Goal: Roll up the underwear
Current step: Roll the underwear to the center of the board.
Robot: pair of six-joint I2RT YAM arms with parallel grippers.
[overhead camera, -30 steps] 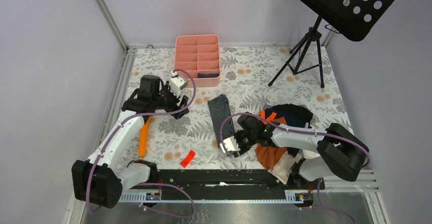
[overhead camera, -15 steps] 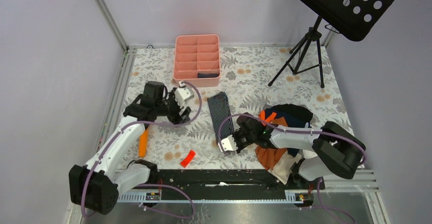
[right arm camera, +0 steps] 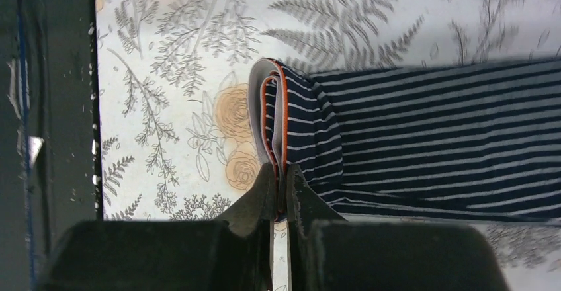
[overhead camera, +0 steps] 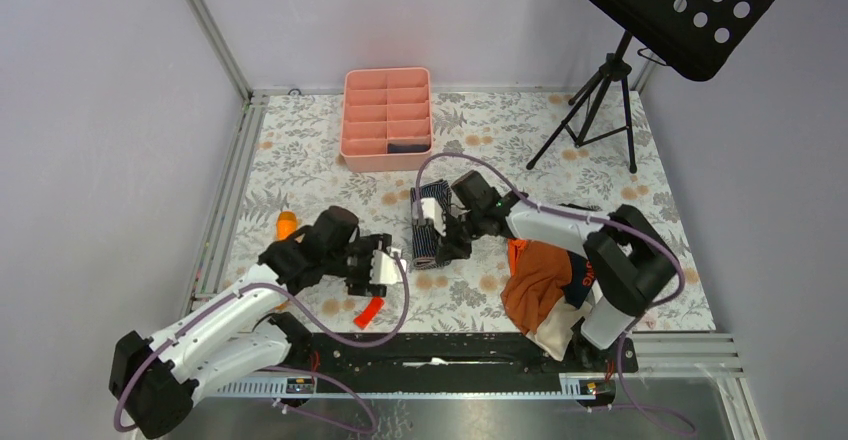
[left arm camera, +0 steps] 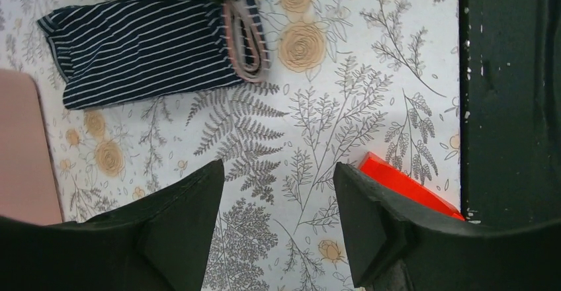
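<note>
1. The right gripper [right arm camera: 280, 195] pinches the folded waistband end of the striped underwear [overhead camera: 430, 232], which lies mid-table. From above, the gripper covers part of the cloth.
2. The left gripper [left arm camera: 278, 172] has its fingers spread and holds nothing.
3. The pink tray [overhead camera: 346, 120] holds one dark item [overhead camera: 405, 146], too small to identify.

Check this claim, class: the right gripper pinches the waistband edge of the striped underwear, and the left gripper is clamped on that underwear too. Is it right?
Not quite. The right gripper does pinch the waistband edge of the striped underwear, but the left gripper is open above the table, apart from the cloth. The left wrist view shows it.
</note>
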